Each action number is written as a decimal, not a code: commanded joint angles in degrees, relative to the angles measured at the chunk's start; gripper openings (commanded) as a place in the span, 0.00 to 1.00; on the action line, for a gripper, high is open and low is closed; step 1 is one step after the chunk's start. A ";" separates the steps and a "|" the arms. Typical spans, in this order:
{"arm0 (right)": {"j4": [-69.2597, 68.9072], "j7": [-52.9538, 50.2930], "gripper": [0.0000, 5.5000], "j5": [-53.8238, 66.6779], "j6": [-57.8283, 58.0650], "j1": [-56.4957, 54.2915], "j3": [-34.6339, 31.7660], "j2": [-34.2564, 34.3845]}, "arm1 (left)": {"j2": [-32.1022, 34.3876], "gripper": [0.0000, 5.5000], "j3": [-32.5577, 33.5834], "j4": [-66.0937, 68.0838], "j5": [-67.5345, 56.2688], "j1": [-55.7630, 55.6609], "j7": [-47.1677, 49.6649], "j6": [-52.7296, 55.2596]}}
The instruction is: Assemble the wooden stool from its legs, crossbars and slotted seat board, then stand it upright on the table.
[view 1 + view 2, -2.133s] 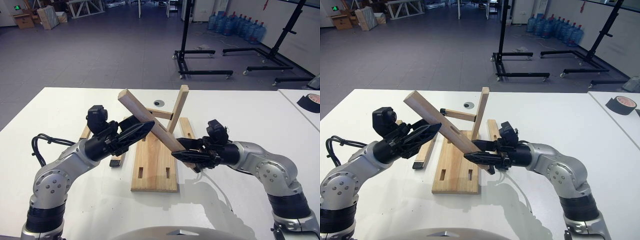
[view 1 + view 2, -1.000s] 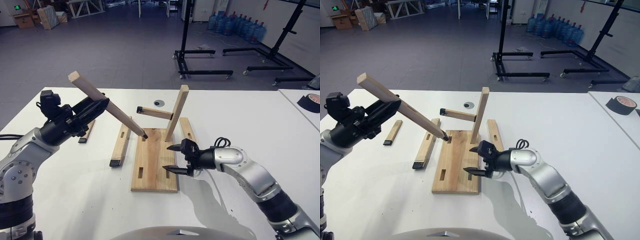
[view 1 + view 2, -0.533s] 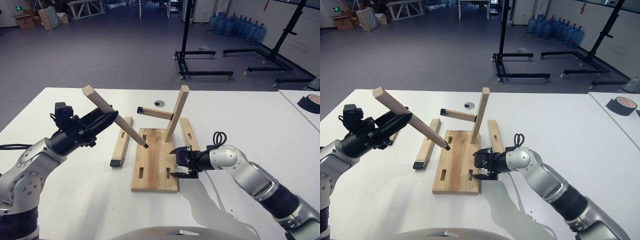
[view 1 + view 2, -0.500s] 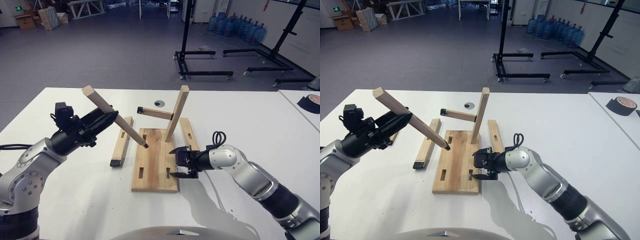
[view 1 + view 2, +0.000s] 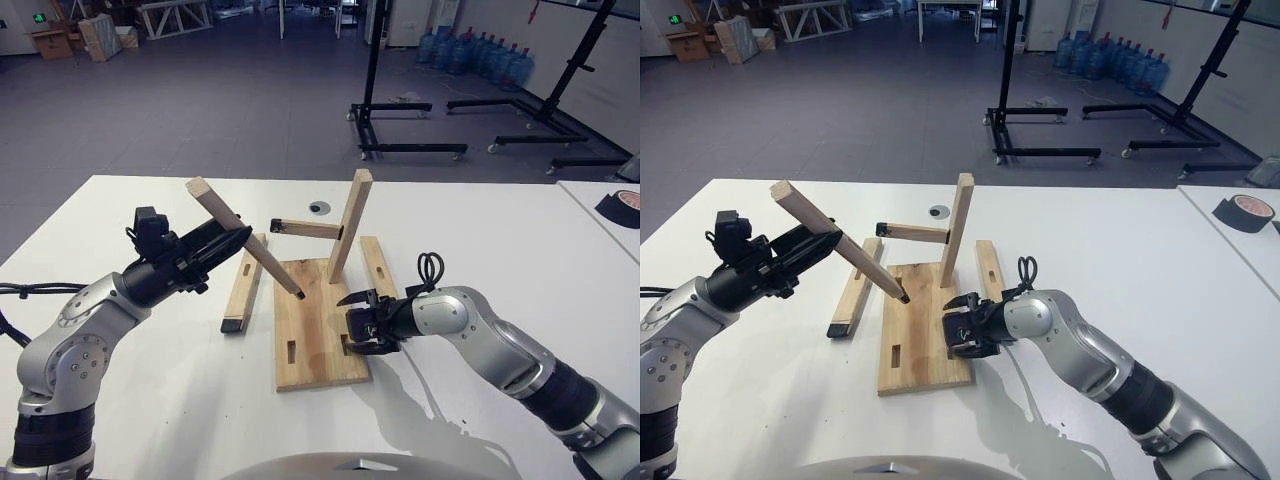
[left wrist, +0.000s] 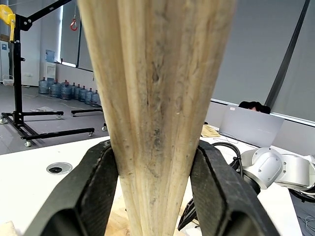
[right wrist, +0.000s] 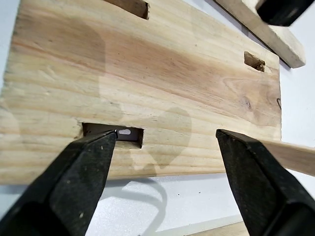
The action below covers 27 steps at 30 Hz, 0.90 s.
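Head view: left claw (image 5: 238, 240) clenched on leg (image 5: 272, 270), tip low over seat board (image 5: 312, 345), which lies flat on the surface (image 5: 180, 400). Left wrist view: leg wedged between both fingers. Right wrist view: right claw (image 7: 167, 135) spread open at the board's slotted edge. Risk: the slanted leg jams and shoves the unpinned board.

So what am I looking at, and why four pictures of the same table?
A humanoid robot: two arms, each ending in two-fingered jaws. Two pictures come from its head, looking down over the arms; two from cameras on the wrists, close up. On the white table lies a slotted seat board. An upright leg leans at its far end, a crossbar sticking out sideways. Two loose legs lie beside it, one each side. The left jaws are shut on a fourth leg, slanted, pointing down at the board. The right jaws are open at the board's near right edge.
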 commanded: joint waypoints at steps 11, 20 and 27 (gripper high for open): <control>2.36 10.38 0.67 -2.53 -3.52 5.04 0.58 -7.84 | 0.30 0.37 -0.65 0.95 3.55 0.18 -2.89 -1.31; 0.50 11.25 0.67 -1.36 -3.21 9.23 -2.20 -10.38 | 0.13 0.37 -2.36 2.60 9.09 1.68 -4.45 -3.62; 0.65 12.00 0.67 1.90 -9.21 10.02 -3.90 -10.16 | -0.71 0.37 -4.39 1.23 10.74 2.39 -3.82 -4.13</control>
